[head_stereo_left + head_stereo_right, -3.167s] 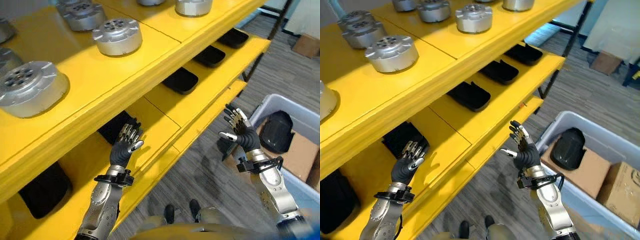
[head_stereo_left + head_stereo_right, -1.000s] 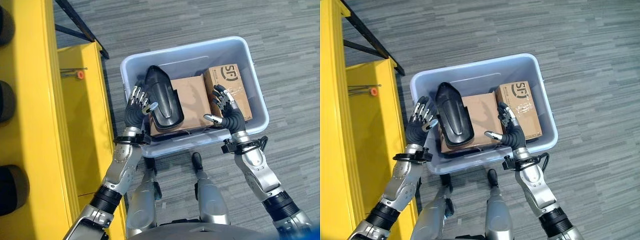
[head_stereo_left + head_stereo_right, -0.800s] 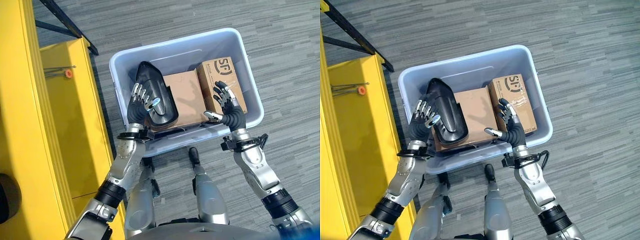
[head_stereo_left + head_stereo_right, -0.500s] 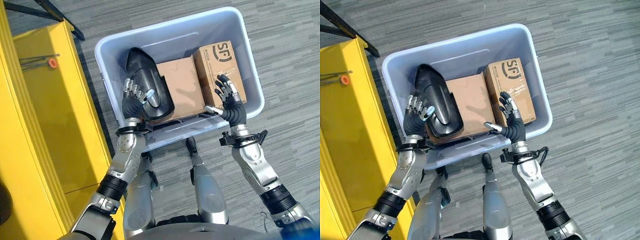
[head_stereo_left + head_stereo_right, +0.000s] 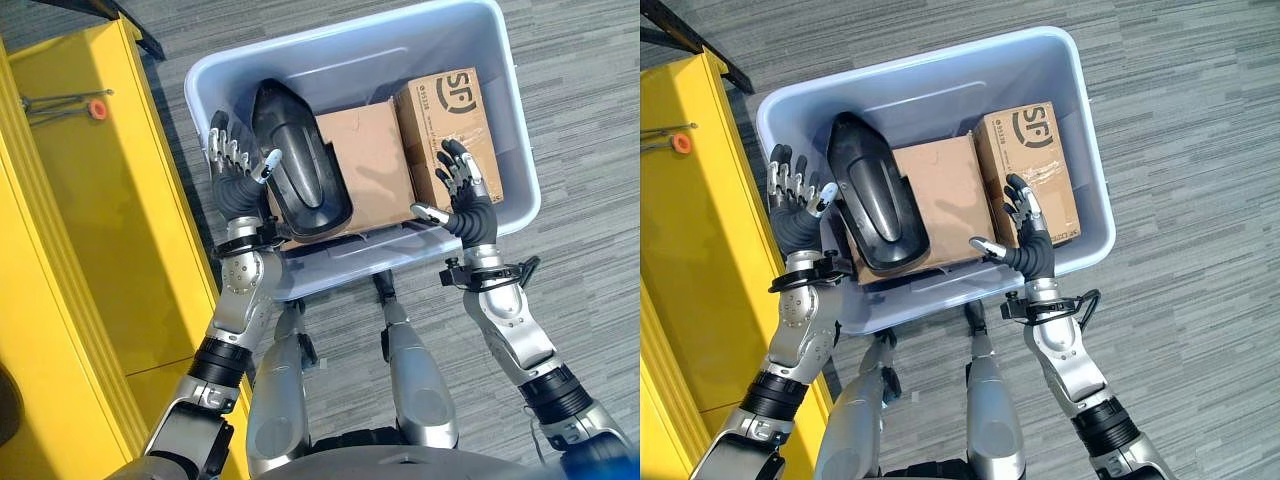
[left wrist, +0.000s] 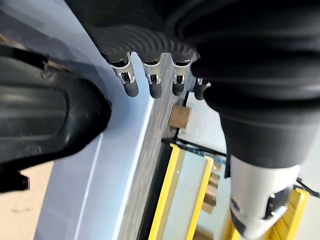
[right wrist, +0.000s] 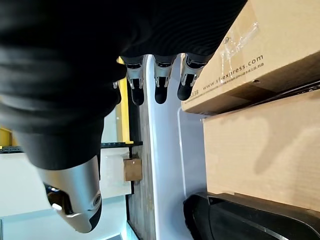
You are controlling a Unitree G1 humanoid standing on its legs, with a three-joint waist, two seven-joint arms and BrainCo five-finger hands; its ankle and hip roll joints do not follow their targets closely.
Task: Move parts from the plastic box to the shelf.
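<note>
I saw the black part (image 5: pixel 875 205) lying inside the plastic box (image 5: pixel 940 85), along the box's left side. It was long and shiny, with one pointed end toward the far wall. It rested partly on a flat brown cardboard box (image 5: pixel 948 195) in the middle of the plastic box. A second cardboard box (image 5: pixel 1038 165), smaller and with black print on it, sat against the right wall, touching the flat one.

My left hand (image 5: pixel 792 222) was up at the left wall of the plastic box, just beside the black part. Its fingers (image 6: pixel 130 85) were straight and spread wide, and it held nothing. I could not tell if it touched the part.

My right hand (image 5: pixel 1030 252) was over the near right corner of the plastic box, near the smaller cardboard box. Its fingers (image 7: pixel 160 80) were straight and spread too, with the thumb (image 5: pixel 985 245) sticking out to the side. It held nothing.

The plastic box stood on a grey striped floor (image 5: pixel 1180 150). The yellow shelf (image 5: pixel 690 260) was just to the left of the plastic box. A small orange thing (image 5: pixel 97 108) lay on the shelf near its far end.
</note>
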